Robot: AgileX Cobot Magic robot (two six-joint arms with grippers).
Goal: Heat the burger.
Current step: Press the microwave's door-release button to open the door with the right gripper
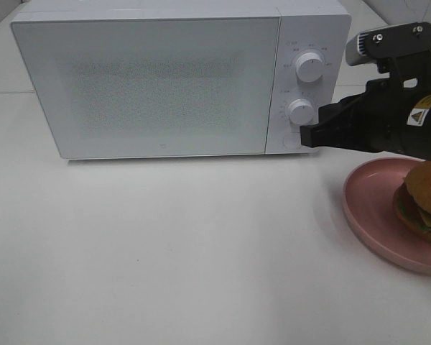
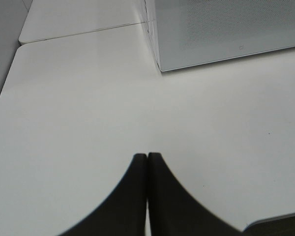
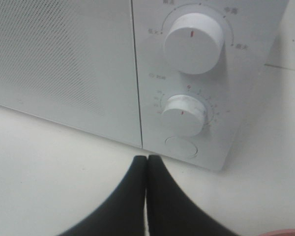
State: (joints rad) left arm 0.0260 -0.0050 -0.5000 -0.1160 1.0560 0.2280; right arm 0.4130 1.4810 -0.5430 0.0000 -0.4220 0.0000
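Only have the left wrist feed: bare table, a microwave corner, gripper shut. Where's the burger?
Observer: The burger sits on the pink plate, far right in the high view, right of the microwave.
Operator: Right gripper?
Observer: The right gripper is shut and empty. Its tips are aimed at the control panel, close to the round button under the lower knob.
Operator: Door?
Observer: The door is closed across its whole front.
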